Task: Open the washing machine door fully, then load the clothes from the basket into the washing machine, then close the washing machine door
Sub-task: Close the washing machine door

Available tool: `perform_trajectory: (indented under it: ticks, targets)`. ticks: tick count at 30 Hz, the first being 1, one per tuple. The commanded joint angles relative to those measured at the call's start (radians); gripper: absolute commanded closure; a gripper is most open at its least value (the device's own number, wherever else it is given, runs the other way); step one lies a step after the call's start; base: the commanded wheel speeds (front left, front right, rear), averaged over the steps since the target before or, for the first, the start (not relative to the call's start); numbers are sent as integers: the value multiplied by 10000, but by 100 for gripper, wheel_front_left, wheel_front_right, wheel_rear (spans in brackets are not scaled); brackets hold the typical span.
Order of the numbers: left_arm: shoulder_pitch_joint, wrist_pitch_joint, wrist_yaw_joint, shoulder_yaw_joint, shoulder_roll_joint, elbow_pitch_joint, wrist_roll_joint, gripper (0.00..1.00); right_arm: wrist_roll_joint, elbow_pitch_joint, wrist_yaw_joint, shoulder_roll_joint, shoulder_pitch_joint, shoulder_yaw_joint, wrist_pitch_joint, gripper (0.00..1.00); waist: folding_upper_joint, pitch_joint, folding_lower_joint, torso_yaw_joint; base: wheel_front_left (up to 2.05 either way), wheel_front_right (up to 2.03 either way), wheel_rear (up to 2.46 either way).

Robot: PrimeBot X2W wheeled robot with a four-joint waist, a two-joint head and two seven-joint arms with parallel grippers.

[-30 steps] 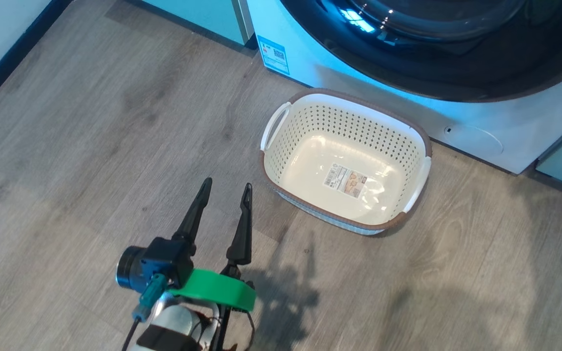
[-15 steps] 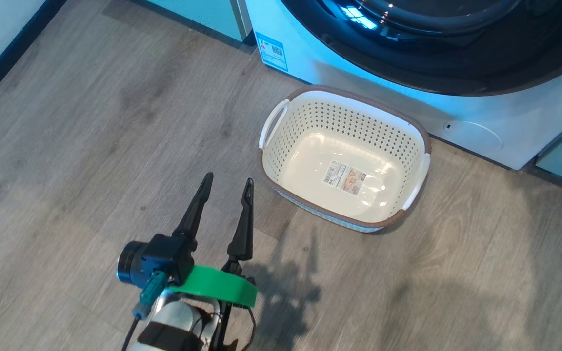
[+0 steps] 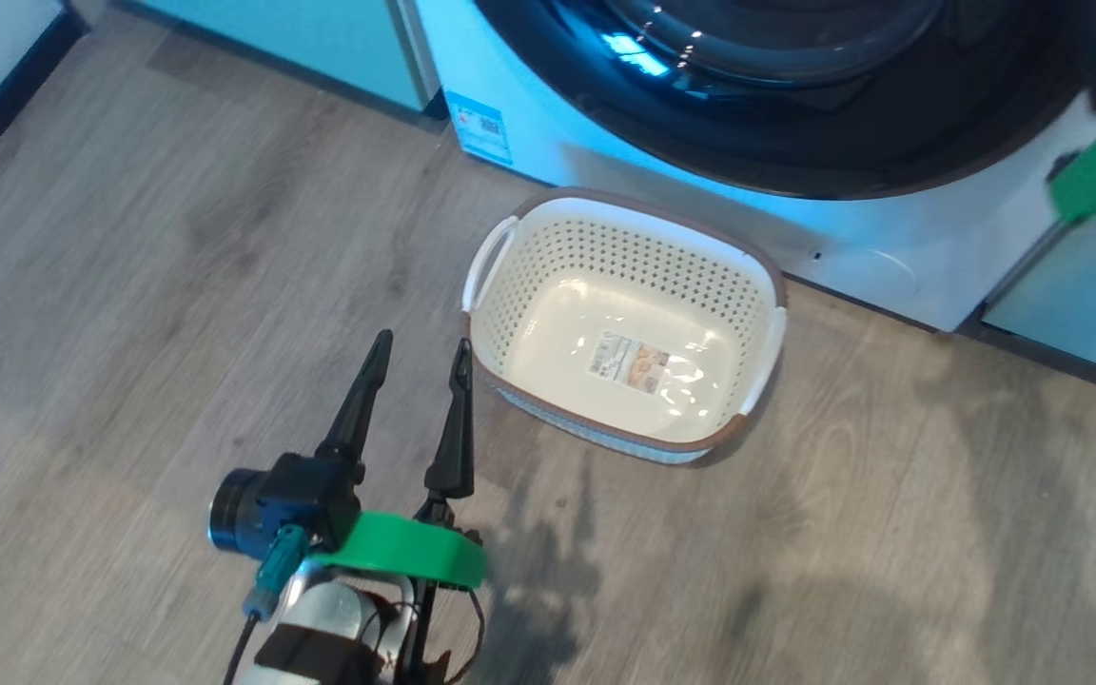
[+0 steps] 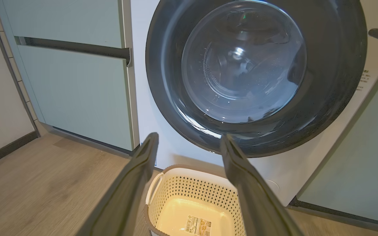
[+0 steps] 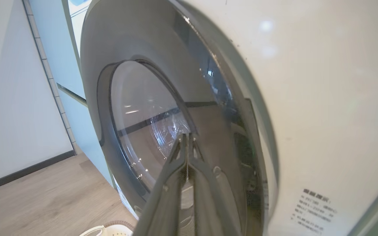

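Left gripper point(image 3: 421, 339): fingers spread wide, holding nothing, hovers above the floor point(image 3: 177, 285) just left of the basket.
Basket point(image 3: 605, 257): on the floor, close before the washing machine point(image 3: 890, 238) (paper label point(image 3: 629, 360) showing on its bottom).
Washing machine door point(image 3: 767, 143): above the basket.
Right gripper point(image 5: 186, 137): fingers pressed together, tips close by the door's dark rim.

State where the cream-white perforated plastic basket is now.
In the head view the basket stands on the wooden floor at centre, before the white front-loading washing machine, right of the left pincer.
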Motion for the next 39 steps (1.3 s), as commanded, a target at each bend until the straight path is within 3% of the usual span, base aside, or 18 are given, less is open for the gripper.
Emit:
perform_trajectory:
  ticks: [1,4,5,6,9,10,12,25,39]
  targets:
    - [-106,-110,-39,429,110,-258,126,0,79,-558,-38,171,354,81,-112,100,0,-101,1,-195,0,0,0]
    - [-114,-110,-61,467,110,-273,151,0,45,-1258,-38,231,950,88,-156,100,0,-161,1,-429,0,0,0]
    - [-125,-110,-66,481,110,-278,161,0,42,-1515,-38,266,1168,73,-166,89,0,-203,1,-508,0,0,0]
    - [-122,-110,-83,480,118,-267,175,0,50,-1769,-38,312,1386,24,-173,71,0,-235,1,-596,0,0,0]
    - [-142,-110,-103,495,128,-232,199,0,2,-2516,-38,406,2081,-162,-188,53,0,-347,1,-790,0,0,0]
    - [-156,-110,-112,500,125,-226,194,0,-52,-2758,-38,428,2323,-207,-190,31,0,-377,1,-846,0,0,0]
    - [-172,-110,-125,512,133,-186,203,0,-127,-3205,-38,489,2820,-362,-193,0,0,-470,1,-959,0,0,0]
    - [-93,-88,-89,609,323,139,146,0,-957,-5639,-38,1040,5976,-2240,158,0,0,-1019,1,-1743,0,0,0]
    - [457,77,25,706,668,148,-1,0,-1601,-7267,-38,1843,8925,-3788,753,0,0,-1654,1,-2428,0,0,0]
